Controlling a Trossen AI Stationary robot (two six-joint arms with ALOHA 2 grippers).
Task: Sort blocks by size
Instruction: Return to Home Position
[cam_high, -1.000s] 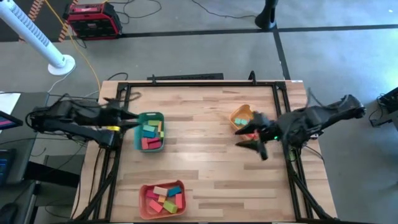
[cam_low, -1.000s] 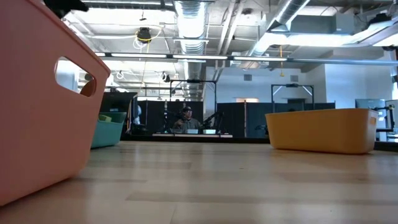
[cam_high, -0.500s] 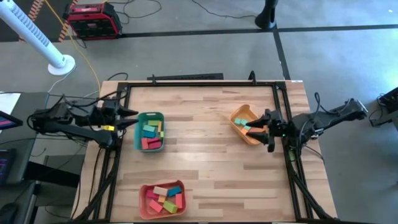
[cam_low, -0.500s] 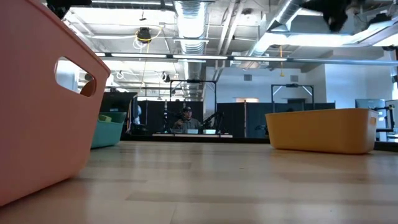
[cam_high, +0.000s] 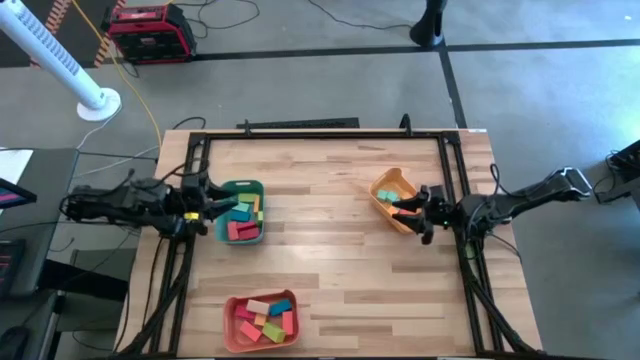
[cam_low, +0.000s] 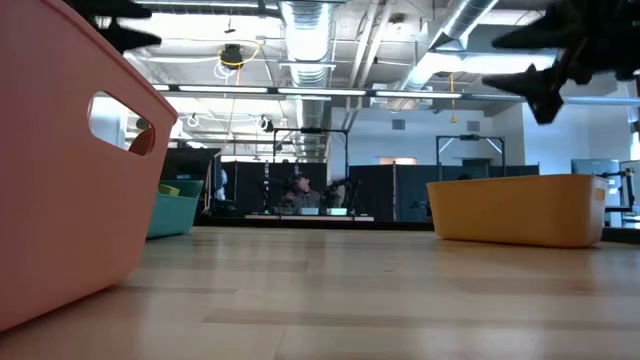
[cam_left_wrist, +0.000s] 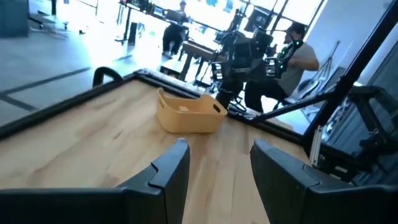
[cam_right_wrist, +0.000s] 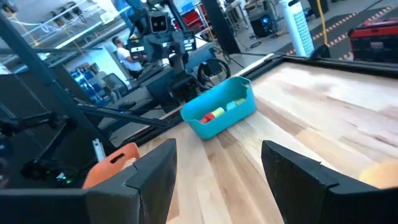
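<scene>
Several coloured blocks (cam_high: 241, 212) lie in the teal-green tray (cam_high: 256, 186) at the table's left. More blocks (cam_high: 266, 319) lie in the salmon-red tray (cam_high: 232, 305) at the near edge. A few blocks (cam_high: 387, 197) lie in the yellow-orange tray (cam_high: 390, 180) at the right. My left gripper (cam_high: 207, 200) hangs open and empty at the teal tray's left rim; its wrist view (cam_left_wrist: 221, 149) shows nothing between the fingers. My right gripper (cam_high: 408, 207) hangs open and empty over the orange tray's right rim, and its wrist view (cam_right_wrist: 217, 149) shows nothing between its fingers either.
A black frame (cam_high: 300, 132) runs around the table's far, left and right sides. Bare wood lies between the three trays in the table's middle (cam_high: 330, 250). In the low view the salmon tray (cam_low: 60, 170) stands close at the left and the orange tray (cam_low: 515, 208) at the right.
My right gripper has gone from the near side of the orange tray toward the table's far edge, and now hangs over that tray's right rim; in the low view it has come down into sight at the top right. The blocks and trays have stayed put.
</scene>
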